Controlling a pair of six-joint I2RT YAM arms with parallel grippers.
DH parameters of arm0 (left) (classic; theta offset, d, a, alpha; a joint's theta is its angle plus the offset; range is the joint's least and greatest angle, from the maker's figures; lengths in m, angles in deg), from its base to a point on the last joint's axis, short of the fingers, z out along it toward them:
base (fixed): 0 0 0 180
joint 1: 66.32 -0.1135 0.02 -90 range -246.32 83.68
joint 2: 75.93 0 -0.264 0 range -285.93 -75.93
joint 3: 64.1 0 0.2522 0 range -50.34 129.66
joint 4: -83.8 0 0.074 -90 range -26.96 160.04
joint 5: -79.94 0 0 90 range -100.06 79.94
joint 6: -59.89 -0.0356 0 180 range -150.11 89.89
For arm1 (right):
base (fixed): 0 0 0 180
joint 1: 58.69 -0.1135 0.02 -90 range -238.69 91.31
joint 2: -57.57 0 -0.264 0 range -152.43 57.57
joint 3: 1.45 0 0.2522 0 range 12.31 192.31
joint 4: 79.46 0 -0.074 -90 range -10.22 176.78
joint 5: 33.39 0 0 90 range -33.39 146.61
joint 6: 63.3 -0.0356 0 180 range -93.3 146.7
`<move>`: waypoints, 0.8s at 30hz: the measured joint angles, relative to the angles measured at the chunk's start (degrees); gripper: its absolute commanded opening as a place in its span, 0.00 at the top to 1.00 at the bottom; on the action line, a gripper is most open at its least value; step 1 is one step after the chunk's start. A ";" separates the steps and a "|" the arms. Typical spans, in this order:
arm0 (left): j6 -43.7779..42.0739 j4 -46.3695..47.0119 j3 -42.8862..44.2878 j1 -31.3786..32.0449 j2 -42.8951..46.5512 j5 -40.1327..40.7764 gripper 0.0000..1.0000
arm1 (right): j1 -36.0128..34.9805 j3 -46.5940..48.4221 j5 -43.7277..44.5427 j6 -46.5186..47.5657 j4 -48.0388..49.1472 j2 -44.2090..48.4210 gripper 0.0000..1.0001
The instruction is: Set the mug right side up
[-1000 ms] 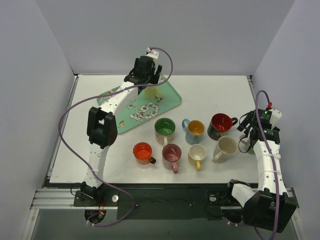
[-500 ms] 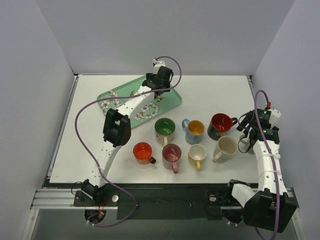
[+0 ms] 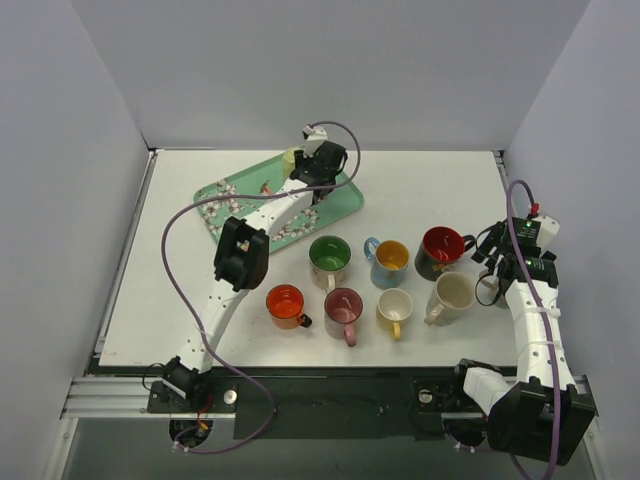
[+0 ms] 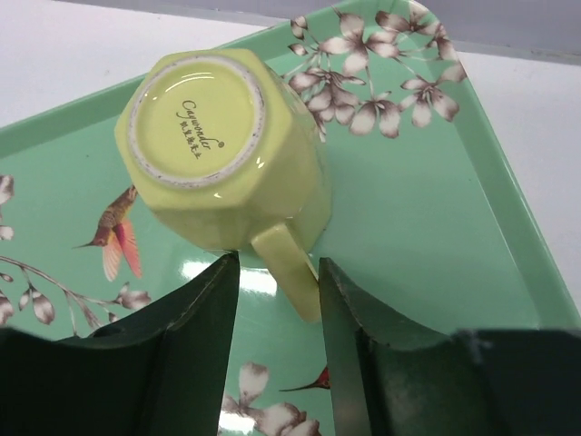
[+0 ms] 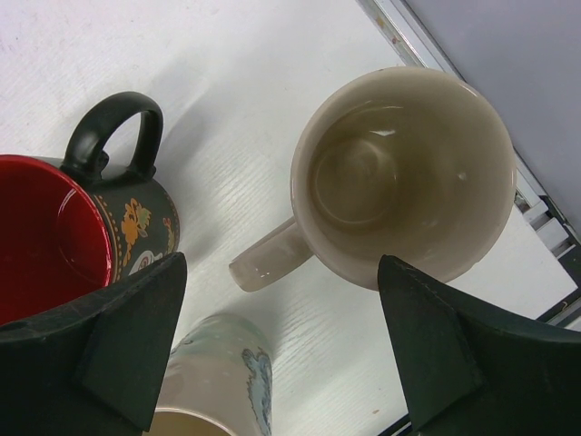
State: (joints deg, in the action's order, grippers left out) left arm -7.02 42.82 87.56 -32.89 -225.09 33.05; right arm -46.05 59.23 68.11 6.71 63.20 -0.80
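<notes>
- One yellow mug (image 4: 222, 150) stands upside down on the green floral tray (image 4: 408, 227), its stamped base facing up and its handle pointing toward the wrist camera.
- From above, the mug sits at the tray's far side, close to the raised rim. Open tray floor lies to its right and toward the near end.
- Left gripper (image 4: 275, 272) hangs just over the tray with its fingers spread to either side of the handle. The right-hand finger (image 4: 349, 345) looks to be against the handle, and a sliver of tray shows between the handle and the other finger.
- Right gripper (image 5: 281, 272) is spread wide above a beige mug (image 5: 399, 173) that stands upright just beside the table's right edge (image 5: 536, 213), where the metal rail runs.
- Next to it stand a black mug with a red inside (image 5: 54, 227) and a cream mug with blue markings (image 5: 222, 381), both near but apart from it.
- Five more upright mugs fill the middle of the table (image 3: 440, 190): green (image 3: 329, 257), blue (image 3: 388, 262), orange (image 3: 286, 303), pink (image 3: 343, 310) and pale yellow (image 3: 395, 308).
- Bare tabletop stretches along the far right, behind the mugs, and down the left side beside the tray.
</notes>
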 measured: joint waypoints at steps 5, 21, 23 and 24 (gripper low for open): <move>-1.64 4.79 -3.96 -1.44 0.35 1.95 0.57 | 0.00 0.00 -0.09 0.35 0.09 -0.11 0.20; -22.56 27.65 -23.80 -9.16 6.56 -9.88 0.58 | -0.85 0.00 -0.44 0.63 0.15 -0.22 0.20; -24.13 28.48 -24.00 -9.25 6.67 -13.99 0.57 | -1.01 0.00 -0.42 0.63 0.13 -0.17 0.20; -24.83 28.81 -24.00 -9.35 6.67 -16.70 0.57 | -1.09 0.00 -0.44 0.63 0.11 -0.09 0.20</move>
State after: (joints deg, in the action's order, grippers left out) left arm -31.85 71.63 63.57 -42.24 -218.43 16.35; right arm -47.14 59.23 67.68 7.34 63.31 -0.89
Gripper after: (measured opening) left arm 0.424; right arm 0.806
